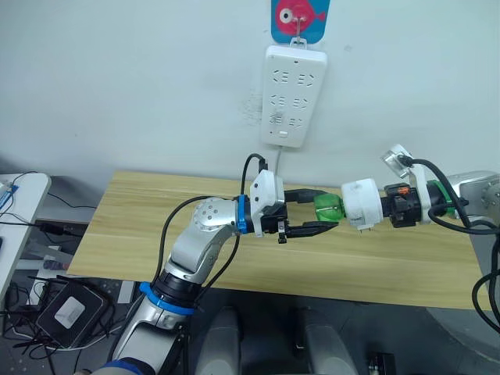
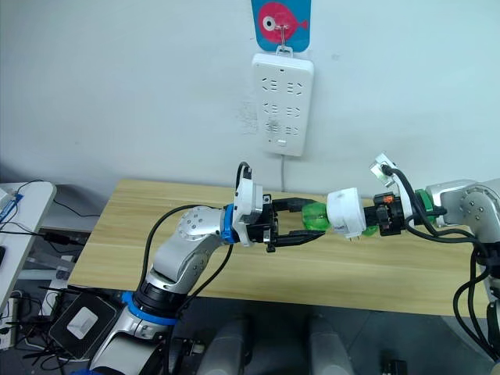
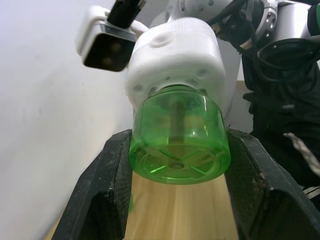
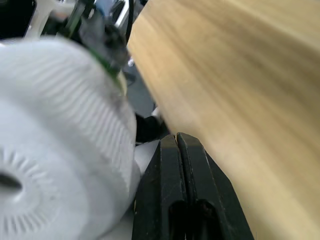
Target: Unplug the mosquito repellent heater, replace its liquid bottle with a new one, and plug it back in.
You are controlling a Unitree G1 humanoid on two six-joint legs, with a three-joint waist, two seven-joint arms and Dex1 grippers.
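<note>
Left gripper (image 1: pixel 322 217) has its 2 black fingers (image 3: pixel 107 190) set wide around the green liquid bottle (image 1: pixel 329 208), pads against its sides in the left wrist view, so it appears to clasp the bottle. Right gripper (image 1: pixel 388 208) is beside the mosquito repellent heater (image 1: pixel 362 204) at the opposite end; its fingers are shut together, not around the body. Heater and bottle hang above the wooden table (image 1: pixel 141 226), unplugged, below the power strip (image 1: pixel 293 94) on the wall. Their shared long axis runs level between both grippers, so separating them likely means turning or pulling along that line.
</note>
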